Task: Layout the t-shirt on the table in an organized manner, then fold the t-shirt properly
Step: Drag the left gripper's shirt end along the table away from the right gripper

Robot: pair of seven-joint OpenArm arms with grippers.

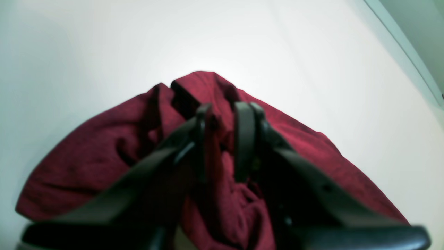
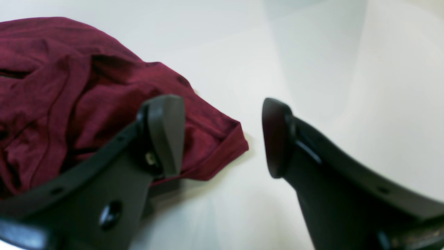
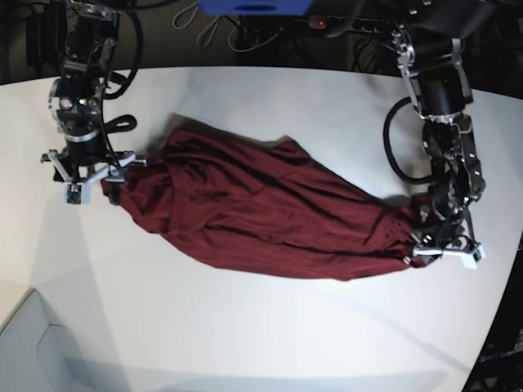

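The t-shirt [image 3: 261, 216] lies bunched across the middle of the table [image 3: 270, 327]; the left gripper [image 1: 222, 139], fingers slightly apart around cloth, and the wide-open, empty right gripper [image 2: 222, 137] should pull gently outward.

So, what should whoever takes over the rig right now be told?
Left gripper: held above one end of the shirt, jaws a little apart with a fold of cloth between them; firm grip unclear.
Right gripper: open, empty, hovering well above a hemmed corner at the other end.
Shirt: stretched between the arms on the table, still bunched and wrinkled.
Done: roughly pulled out lengthwise.
Left: flatten it, spread the sleeves, then fold.
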